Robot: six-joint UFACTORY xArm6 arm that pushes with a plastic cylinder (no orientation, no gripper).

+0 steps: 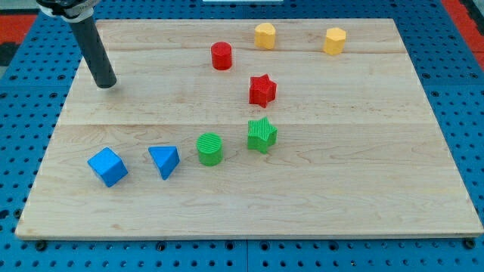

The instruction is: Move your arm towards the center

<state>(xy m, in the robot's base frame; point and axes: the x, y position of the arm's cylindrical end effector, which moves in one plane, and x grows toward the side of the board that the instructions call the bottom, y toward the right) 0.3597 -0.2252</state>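
My tip (107, 83) rests on the wooden board (363, 189) near its upper left corner, far left of the red, yellow and green blocks. The rod rises from it to the view's top left. A red cylinder (221, 56) and a red star (262, 90) lie near the middle top. A green star (262, 134) and a green cylinder (210, 148) lie near the centre. A blue triangle (164, 161) and a blue cube (107, 166) lie at the lower left, below my tip. Two yellow blocks (265, 35) (335, 41) lie at the top.
The board sits on a blue perforated table (461, 91) that shows all round it.
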